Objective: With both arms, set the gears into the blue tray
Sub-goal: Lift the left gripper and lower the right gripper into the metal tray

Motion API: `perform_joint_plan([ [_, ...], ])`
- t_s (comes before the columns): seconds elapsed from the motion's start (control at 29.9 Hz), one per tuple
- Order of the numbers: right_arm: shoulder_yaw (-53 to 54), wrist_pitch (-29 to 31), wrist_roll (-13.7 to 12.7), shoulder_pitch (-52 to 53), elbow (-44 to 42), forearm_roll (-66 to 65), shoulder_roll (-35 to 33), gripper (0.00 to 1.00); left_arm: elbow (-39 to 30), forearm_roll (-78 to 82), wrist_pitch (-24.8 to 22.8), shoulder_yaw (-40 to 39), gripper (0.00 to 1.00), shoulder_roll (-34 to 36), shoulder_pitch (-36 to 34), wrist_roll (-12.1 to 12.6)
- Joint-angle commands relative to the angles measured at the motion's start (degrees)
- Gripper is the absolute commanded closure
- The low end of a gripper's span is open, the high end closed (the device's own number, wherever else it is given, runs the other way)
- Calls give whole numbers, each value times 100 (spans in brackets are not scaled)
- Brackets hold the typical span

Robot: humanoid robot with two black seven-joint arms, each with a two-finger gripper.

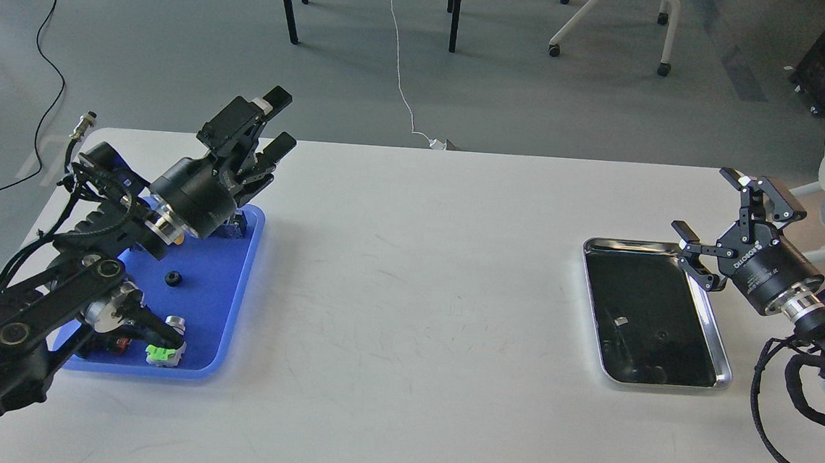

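Observation:
One small black gear [174, 278] lies loose in the middle of the blue tray [223, 298] at the table's left. My left gripper [280, 122] is lifted above the tray's far right corner, pointing up and away, open and empty. Another tiny gear [661, 337] shows faintly on the dark bottom of the steel tray [706, 310] on the right. My right gripper [702, 199] hovers just past that tray's far right corner, open, holding nothing.
Coloured push-button switches share the blue tray; a green and grey one [163, 349] sits at its near edge, and others are partly hidden under my left arm [51, 308]. Chair legs and cables lie on the floor beyond the table [415, 297].

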Motion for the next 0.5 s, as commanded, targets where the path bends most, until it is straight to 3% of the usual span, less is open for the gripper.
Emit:
perform_joint_plan([
  [0.0,-7,0,0,199,337,-923,-321,2,15,-311,-277,-735,2,-242,414,593],
  [0.1,-191,0,0,629,619,-2162,-612,2,32,-733,-630,-1018,2,-348,503,893],
  [0.27,-1025,0,0,1885,1155,-4307,-1043,2,103,-831,-692,-1044,2,-357,529,911],
  [0.47,-2501,0,0,3546,1577,-7048,-1096,2,94,-839,-692,-1035,2,-357,521,911],
])
